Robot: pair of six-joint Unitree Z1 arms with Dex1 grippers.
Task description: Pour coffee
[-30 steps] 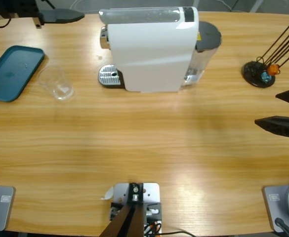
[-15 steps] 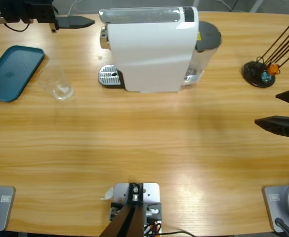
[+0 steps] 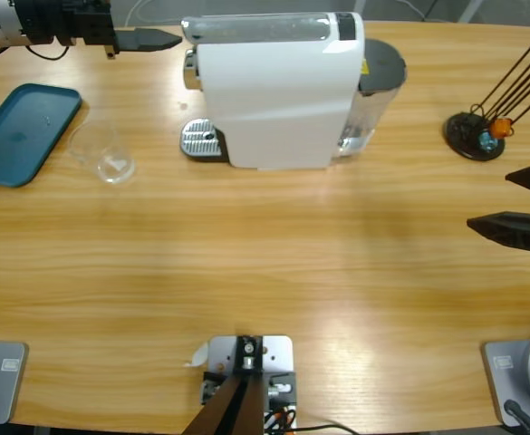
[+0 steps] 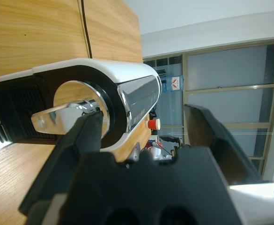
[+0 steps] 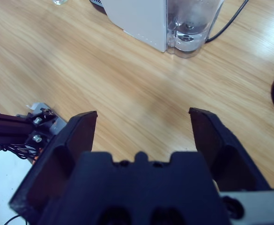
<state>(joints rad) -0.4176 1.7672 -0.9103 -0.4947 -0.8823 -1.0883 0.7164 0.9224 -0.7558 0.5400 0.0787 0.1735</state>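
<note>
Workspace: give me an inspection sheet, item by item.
Surface: long wooden table, bare across the middle.
Job's things: white coffee machine with chrome lever, drip tray empty, water tank; clear glass cup apart from the machine.
Clutter: teal tray; black stand with rods.
Grippers: left gripper open, level with the machine's lever end; right gripper open over the table, holding nothing.
Cables: black cable behind the tank.
Surroundings: windows in the left wrist view.
</note>
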